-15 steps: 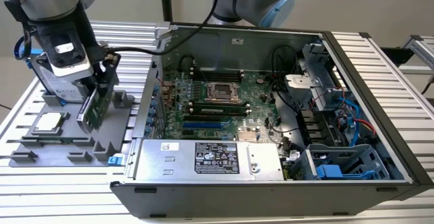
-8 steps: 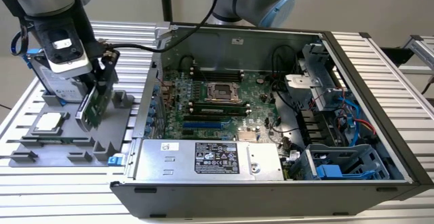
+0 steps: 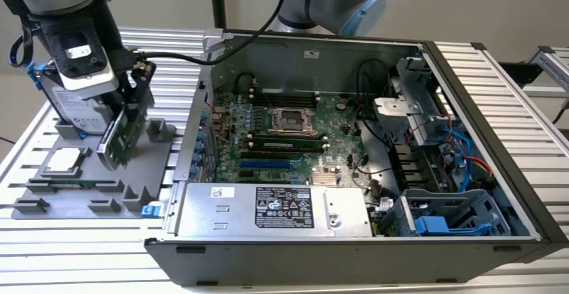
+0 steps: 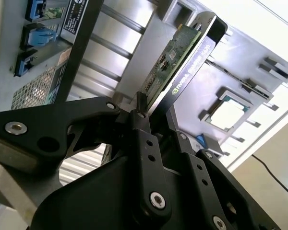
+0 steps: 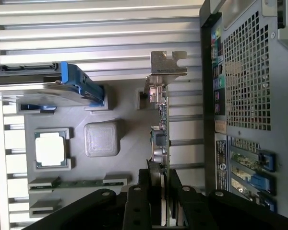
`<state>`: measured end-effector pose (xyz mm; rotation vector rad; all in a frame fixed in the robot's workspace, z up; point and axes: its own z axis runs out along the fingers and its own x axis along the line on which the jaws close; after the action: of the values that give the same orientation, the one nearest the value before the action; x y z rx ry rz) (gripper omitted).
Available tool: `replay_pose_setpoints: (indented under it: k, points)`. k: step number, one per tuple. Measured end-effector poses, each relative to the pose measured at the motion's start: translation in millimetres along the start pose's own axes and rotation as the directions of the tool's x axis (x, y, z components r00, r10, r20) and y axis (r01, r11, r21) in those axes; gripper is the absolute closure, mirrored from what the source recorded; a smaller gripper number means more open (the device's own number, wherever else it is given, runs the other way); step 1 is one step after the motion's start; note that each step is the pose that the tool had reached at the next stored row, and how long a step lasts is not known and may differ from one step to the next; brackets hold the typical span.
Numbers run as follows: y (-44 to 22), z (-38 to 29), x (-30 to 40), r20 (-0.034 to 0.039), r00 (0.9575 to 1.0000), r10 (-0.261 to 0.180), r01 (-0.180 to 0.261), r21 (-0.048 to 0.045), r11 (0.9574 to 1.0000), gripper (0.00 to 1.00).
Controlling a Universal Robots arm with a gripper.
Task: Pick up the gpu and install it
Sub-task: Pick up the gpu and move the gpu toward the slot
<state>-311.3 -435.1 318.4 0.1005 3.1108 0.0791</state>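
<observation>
Slatted table point(image 3: 71, 254) below, my arm point(image 3: 76, 14) hangs wrist-down; the pincer point(image 5: 162, 177) clamps the gpu point(image 5: 161, 129) on edge, green board, silver bracket point(image 5: 168, 62), over the tray's point(image 5: 129, 134) edge beside the computer case point(image 5: 249, 72)

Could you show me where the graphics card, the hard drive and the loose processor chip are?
gpu point(image 5: 162, 129): first wrist view, the card's green board.
hard drive point(image 5: 79, 84): first wrist view, its blue frame.
processor chip point(image 5: 50, 148): first wrist view, its metal lid.

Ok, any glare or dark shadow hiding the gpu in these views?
Exterior view: even light, gpu unobscured in the gripper. Second wrist view: washed-out bright corner behind it, its black face dark. First wrist view: glare bands on the slatted table, none on it.
</observation>
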Motion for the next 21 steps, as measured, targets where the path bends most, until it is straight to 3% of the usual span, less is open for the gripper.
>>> replay_pose_setpoints:
  k: [21]
  points:
    - [0.4, -7.3, -0.2, 0.0001, 1.0000, 0.000, 0.000, -0.0001, 1.0000, 1.00]
